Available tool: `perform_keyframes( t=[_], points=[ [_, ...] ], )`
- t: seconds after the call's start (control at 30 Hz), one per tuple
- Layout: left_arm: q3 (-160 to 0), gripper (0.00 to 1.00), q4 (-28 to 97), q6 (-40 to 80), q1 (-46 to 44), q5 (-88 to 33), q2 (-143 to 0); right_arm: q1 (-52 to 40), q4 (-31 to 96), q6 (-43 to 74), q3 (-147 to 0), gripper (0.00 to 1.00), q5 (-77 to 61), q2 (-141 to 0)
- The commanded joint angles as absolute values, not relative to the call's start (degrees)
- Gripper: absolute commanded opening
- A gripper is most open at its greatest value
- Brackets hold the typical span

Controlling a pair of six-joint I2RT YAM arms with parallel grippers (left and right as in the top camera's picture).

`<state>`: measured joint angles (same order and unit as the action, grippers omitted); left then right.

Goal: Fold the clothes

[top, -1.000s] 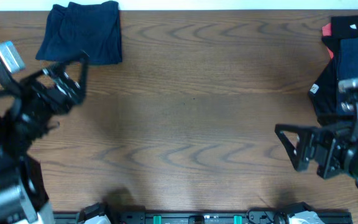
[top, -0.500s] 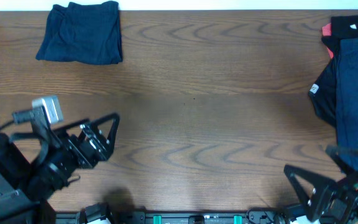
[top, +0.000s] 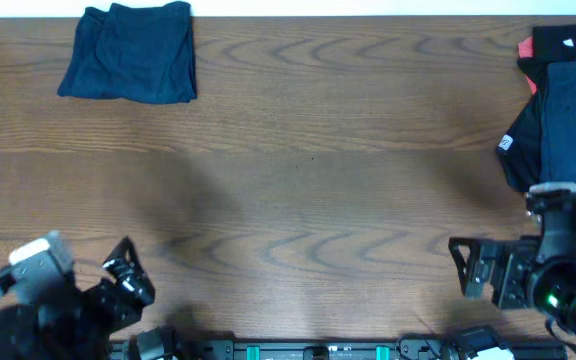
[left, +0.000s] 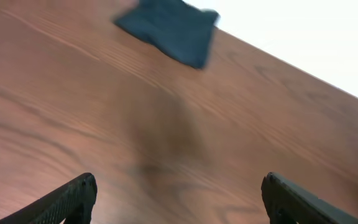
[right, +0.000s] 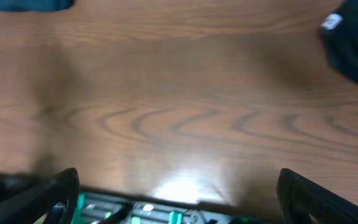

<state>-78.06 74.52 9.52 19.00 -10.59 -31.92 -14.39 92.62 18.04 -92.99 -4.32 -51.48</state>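
A folded navy garment [top: 128, 52] lies flat at the table's far left; it also shows in the left wrist view [left: 169, 28] and at the top edge of the right wrist view [right: 33, 5]. A pile of dark navy clothes [top: 568, 110] with a small white tag [top: 505, 143] lies at the right edge and shows in the right wrist view [right: 356, 50]. My left gripper [top: 133, 275] is open and empty at the front left, far from the folded garment. My right gripper [top: 460, 268] is open and empty at the front right, just in front of the pile.
A red-pink piece of cloth [top: 524, 48] peeks out at the pile's far edge. The wooden table [top: 308, 200] spans the view. A dark rail with green lights [top: 328, 350] runs along the front edge and shows in the right wrist view [right: 142, 211].
My left arm has drawn back from beside the folded garment to the front left corner. My right arm dipped toward the front edge, then came back up slightly. The clothes have not moved.
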Motion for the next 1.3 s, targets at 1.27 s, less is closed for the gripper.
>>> perform_keyframes(
  t=[1.27],
  points=[
    [-77.9, 0.98, 73.7, 10.6, 18.8, -4.4, -31.4, -14.7, 89.6, 21.4, -89.1, 0.99, 1.9, -51.4]
  ],
)
